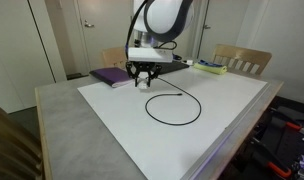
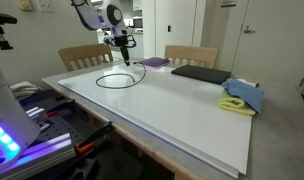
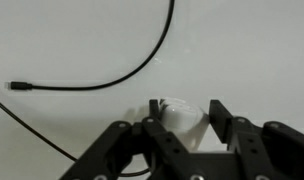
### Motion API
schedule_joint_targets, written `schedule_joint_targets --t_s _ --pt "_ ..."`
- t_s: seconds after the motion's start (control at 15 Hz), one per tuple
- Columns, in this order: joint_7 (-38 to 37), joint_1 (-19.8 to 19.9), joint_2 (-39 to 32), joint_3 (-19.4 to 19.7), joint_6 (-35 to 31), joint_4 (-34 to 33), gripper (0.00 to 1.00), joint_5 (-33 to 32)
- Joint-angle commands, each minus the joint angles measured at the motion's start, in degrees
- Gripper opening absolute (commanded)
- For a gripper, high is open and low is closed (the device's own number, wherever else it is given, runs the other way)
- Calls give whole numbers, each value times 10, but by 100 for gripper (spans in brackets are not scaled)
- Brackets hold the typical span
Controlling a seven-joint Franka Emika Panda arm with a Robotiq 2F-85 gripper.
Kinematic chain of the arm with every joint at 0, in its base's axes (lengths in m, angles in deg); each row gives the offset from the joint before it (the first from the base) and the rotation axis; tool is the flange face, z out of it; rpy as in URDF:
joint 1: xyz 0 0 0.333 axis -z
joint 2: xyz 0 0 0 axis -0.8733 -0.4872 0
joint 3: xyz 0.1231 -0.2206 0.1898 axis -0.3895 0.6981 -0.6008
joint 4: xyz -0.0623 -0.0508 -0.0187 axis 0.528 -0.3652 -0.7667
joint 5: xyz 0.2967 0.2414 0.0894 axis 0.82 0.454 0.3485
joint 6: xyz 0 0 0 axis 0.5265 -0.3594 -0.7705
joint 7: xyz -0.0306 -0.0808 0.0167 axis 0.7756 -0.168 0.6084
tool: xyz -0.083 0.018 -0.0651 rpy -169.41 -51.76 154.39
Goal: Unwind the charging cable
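Observation:
The charging cable [image 1: 174, 124] is a thin black cord lying in a loose loop on the white table cover, seen in both exterior views [image 2: 98, 80]. In the wrist view the cord [image 3: 142, 68] curves across the white surface to its tiny connector [image 3: 19, 86] at the left. The white plug block [image 3: 180, 118] sits between the fingers of my gripper [image 3: 186, 108], which is closed on it. In the exterior views my gripper [image 1: 144, 80] [image 2: 121, 48] is down at the far end of the loop, close to the table.
A purple book [image 1: 110, 76] [image 2: 154, 62] lies just behind the gripper. A dark flat laptop [image 2: 200, 73] and blue and yellow cloths [image 2: 242, 97] lie further along the table. Wooden chairs [image 1: 242, 60] stand at the far side. The white cover [image 1: 232, 105] spans most of the table.

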Motion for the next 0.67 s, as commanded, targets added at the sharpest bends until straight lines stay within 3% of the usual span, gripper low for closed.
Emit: schedule_joint_targets --t_s 0.0,0.2,0.4,0.47,0.53,0.6 --pt "-41 -1 -5 8 20 -8 28 -23" --pt "-157 -17 -13 53 43 -10 28 -59" --pt "-226 14 2 54 56 14 28 -53" --pt "-204 18 -5 37 44 2 28 -68" --pt "-208 24 -5 37 45 3 53 -71" --pt "-207 28 -6 34 44 3 53 -73"
